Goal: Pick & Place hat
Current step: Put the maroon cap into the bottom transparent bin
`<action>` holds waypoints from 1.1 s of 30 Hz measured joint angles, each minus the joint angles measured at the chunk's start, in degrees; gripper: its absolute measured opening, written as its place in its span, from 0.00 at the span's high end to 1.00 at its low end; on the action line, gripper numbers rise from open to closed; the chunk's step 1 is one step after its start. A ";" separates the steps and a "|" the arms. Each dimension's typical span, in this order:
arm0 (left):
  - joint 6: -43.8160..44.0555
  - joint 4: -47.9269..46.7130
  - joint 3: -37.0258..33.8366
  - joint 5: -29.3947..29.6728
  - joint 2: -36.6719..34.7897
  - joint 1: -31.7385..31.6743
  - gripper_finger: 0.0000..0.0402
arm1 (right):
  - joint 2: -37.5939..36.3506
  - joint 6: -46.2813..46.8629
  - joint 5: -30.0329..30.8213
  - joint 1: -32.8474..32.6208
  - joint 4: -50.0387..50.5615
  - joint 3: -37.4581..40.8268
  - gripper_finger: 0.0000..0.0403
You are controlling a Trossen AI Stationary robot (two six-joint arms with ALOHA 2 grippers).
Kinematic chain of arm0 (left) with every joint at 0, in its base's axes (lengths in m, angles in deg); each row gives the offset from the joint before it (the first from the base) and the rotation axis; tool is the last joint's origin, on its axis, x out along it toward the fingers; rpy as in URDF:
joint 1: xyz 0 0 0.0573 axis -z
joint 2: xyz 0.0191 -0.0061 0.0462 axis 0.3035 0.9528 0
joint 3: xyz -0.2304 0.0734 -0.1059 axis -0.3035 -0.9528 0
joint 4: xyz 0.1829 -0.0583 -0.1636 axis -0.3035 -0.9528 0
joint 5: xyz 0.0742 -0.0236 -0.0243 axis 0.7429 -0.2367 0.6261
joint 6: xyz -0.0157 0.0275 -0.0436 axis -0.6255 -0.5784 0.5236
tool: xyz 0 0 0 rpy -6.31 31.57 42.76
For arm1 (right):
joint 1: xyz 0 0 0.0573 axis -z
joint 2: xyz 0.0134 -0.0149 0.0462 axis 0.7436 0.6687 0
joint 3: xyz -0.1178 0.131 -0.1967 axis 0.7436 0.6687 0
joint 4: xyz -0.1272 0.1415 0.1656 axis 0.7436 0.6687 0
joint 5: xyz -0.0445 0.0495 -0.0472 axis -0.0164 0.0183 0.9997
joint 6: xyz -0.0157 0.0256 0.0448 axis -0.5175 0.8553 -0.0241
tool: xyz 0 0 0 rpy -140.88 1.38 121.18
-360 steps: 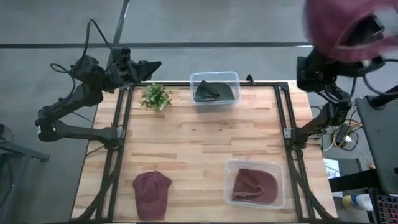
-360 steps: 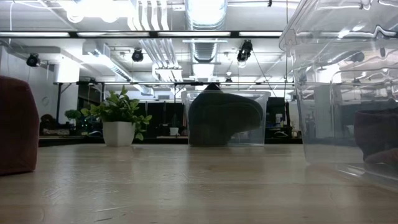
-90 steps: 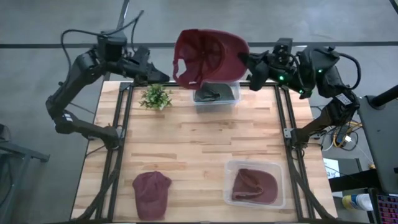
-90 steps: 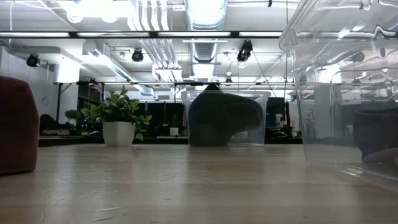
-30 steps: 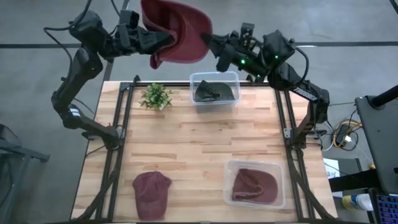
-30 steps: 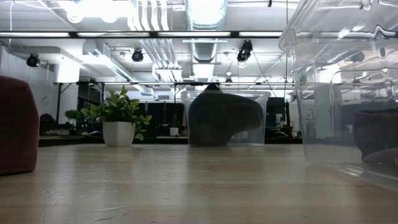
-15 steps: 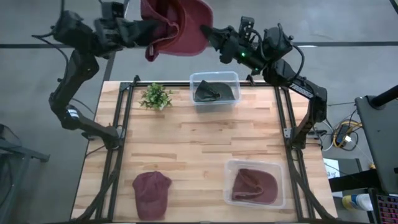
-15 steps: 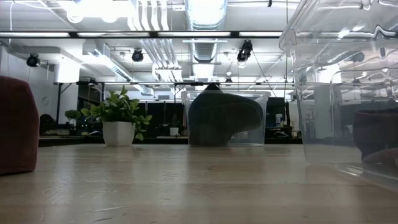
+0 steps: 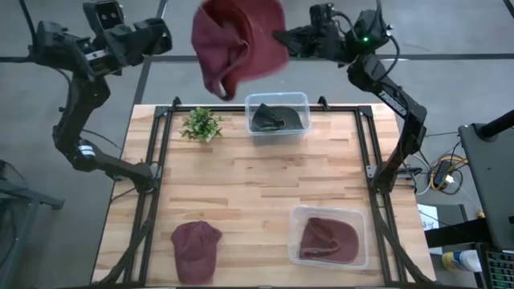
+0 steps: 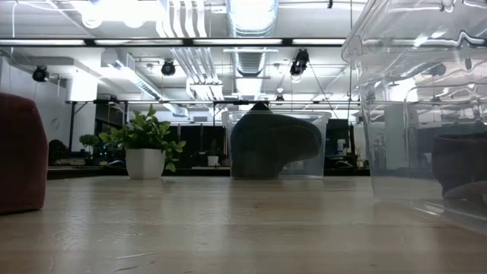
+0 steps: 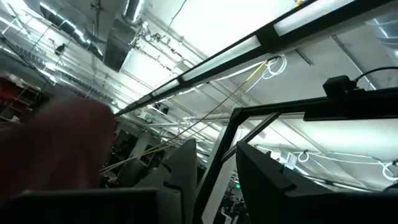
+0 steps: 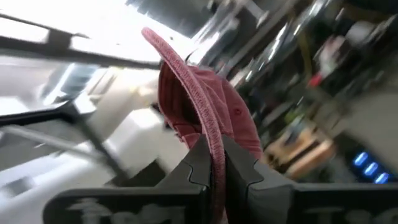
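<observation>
A maroon cap [image 9: 241,44] hangs high in the air beyond the table's far edge, held by my right gripper [image 9: 281,38], which is shut on it. The right wrist view shows the cap [image 12: 205,99] standing out ahead of the fingers. My left gripper [image 9: 163,36] is raised at the same height to the cap's left, apart from it and open. In the left wrist view the cap [image 11: 56,143] is a blurred red shape off to one side. Neither arm shows in the low view. My right gripper pinches the cap's thick stitched brim edge [image 12: 214,155] between its two fingers. The fingers come level from the table's right side. The cap is lifted clear of everything, its crown reaching away from the fingers and its back strap [image 9: 227,83] hanging lowest.
A second maroon cap [image 9: 195,249] lies at the table's near left. A clear bin [image 9: 351,258] at the near right holds another maroon cap. A clear bin [image 9: 277,98] at the far edge holds a dark cap. A small potted plant [image 9: 201,124] stands left of it.
My left gripper has drawn back from the cap toward the left, and now stands apart from it. The cap stays in my right gripper and has shifted well to the left with it.
</observation>
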 joint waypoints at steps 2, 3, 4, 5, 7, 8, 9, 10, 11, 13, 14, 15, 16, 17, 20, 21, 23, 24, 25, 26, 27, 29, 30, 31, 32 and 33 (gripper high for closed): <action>-0.56 -0.01 0.00 -0.02 -0.07 0.00 0.74 | -0.83 2.51 -3.99 -0.07 1.25 0.00 0.97; -0.58 -0.13 -0.01 -0.02 -0.09 0.00 0.74 | -1.51 3.06 -5.32 -0.19 2.70 0.00 0.97; -0.60 -0.43 -0.03 -0.01 -0.09 0.00 0.74 | -2.21 3.47 -6.04 -0.52 4.59 0.00 0.97; -0.60 -0.61 -0.11 0.01 -0.06 0.00 0.74 | -2.88 3.73 -6.64 -1.01 6.38 0.00 0.97; -0.62 -1.28 -0.17 0.03 0.10 -0.06 0.74 | -4.23 3.91 -9.21 -1.63 10.67 -0.02 0.97; -0.64 -1.50 -0.17 0.03 0.24 -0.12 0.74 | -5.02 4.02 -10.84 -1.82 13.50 -0.02 0.97; -0.64 -1.64 -0.17 0.03 0.37 -0.11 0.74 | -5.83 3.94 -12.14 -2.15 16.36 -0.01 0.97; -0.64 -1.80 -0.18 0.03 0.52 -0.13 0.74 | -6.70 3.41 -12.74 -2.66 19.31 0.00 0.97; -0.64 -1.87 -0.20 0.08 0.71 -0.13 0.74 | -7.72 2.59 -12.76 -3.19 22.36 0.00 0.97; -0.67 -1.85 -0.20 0.18 1.05 -0.13 0.74 | -9.93 0.99 -12.56 -4.05 28.58 0.00 0.97; -0.91 -1.84 -0.20 0.18 1.22 -0.13 0.74 | -10.98 0.22 -12.31 -4.43 31.80 -0.01 0.97; -1.36 -1.86 -0.20 0.20 1.42 -0.13 0.74 | -12.02 -0.71 -11.75 -4.91 35.00 -0.02 0.97; -2.02 -1.84 -0.20 0.23 1.64 -0.13 0.74 | -13.05 -1.78 -10.86 -5.43 38.23 -0.02 0.97; -2.55 -1.85 -0.20 0.22 1.82 -0.13 0.74 | -14.05 -2.76 -9.73 -5.90 41.18 -0.02 0.97; -2.88 -2.43 -0.20 0.23 2.49 -0.13 0.74 | -17.06 -5.04 -5.77 -7.88 48.82 0.00 0.97; -3.04 -2.75 -0.20 0.20 2.79 -0.13 0.74 | -18.09 -5.41 -4.75 -8.61 50.81 0.00 0.97; -3.22 -3.04 -0.20 0.23 3.42 -0.13 0.74 | -20.31 -6.01 -2.81 -10.07 54.00 0.00 0.97; -3.22 -3.00 -0.20 0.27 3.80 -0.13 0.74 | -21.43 -6.16 -1.60 -10.91 55.37 -0.02 0.97; -3.16 -3.04 -0.20 0.25 4.19 -0.13 0.74 | -22.47 -6.14 -0.22 -11.67 56.88 -0.02 0.97; -3.11 -3.05 -0.20 0.27 4.53 -0.13 0.74 | -23.42 -6.16 1.10 -12.52 58.35 -0.02 0.97; -3.11 -3.08 -0.22 0.27 4.91 -0.13 0.74 | -24.28 -6.15 2.75 -13.42 59.74 -0.02 0.97; -3.09 -3.07 -0.23 0.27 5.54 -0.13 0.74 | -25.93 -5.77 6.52 -15.44 62.02 0.12 0.97; -3.09 -3.06 -0.24 0.27 5.86 -0.13 0.74 | -26.73 -5.32 8.35 -16.57 62.98 0.37 0.97; -3.09 -3.11 -0.24 0.27 6.16 -0.13 0.74 | -27.55 -4.90 10.00 -17.78 63.72 0.67 0.97; -3.17 -3.49 -0.24 0.28 6.44 -0.13 0.74 | -28.38 -4.53 11.32 -18.96 64.22 0.90 0.97; -3.44 -4.30 -0.24 0.29 6.77 -0.13 0.74 | -29.22 -4.08 12.61 -20.16 64.59 1.14 0.97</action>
